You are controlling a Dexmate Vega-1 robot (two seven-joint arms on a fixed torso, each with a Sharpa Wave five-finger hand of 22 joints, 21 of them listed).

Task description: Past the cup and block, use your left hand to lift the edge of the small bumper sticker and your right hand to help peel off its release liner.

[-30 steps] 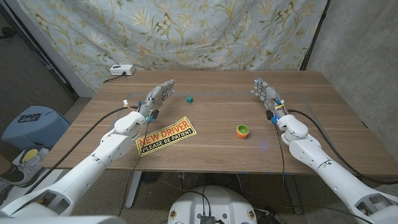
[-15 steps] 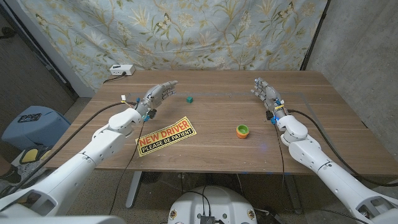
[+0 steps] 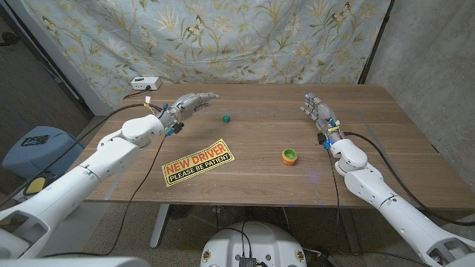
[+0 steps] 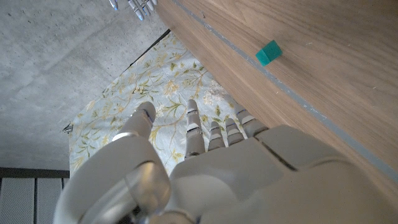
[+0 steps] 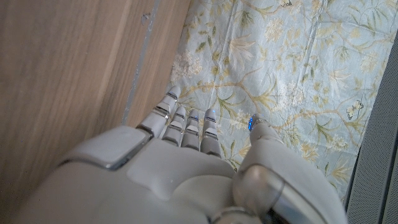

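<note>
The yellow "NEW DRIVER PLEASE BE PATIENT" bumper sticker (image 3: 197, 162) lies flat on the wooden table (image 3: 260, 178), left of centre and near the front. A small teal block (image 3: 226, 118) (image 4: 268, 53) sits behind it, and an orange-and-green cup (image 3: 289, 156) stands to its right. My left hand (image 3: 191, 103) (image 4: 205, 168) hovers open over the back left of the table, fingers stretched toward the block, well behind the sticker. My right hand (image 3: 316, 110) (image 5: 180, 162) is open at the right, behind the cup, fingers straight and holding nothing.
A white box with a cable (image 3: 145, 84) sits at the table's back left corner. A floral cloth (image 3: 223, 37) hangs behind the table. A blue bin (image 3: 33, 144) stands on the floor to the left.
My left arm has lifted and swung back and to the left; its hand now points toward the block. The right hand has barely moved.
</note>
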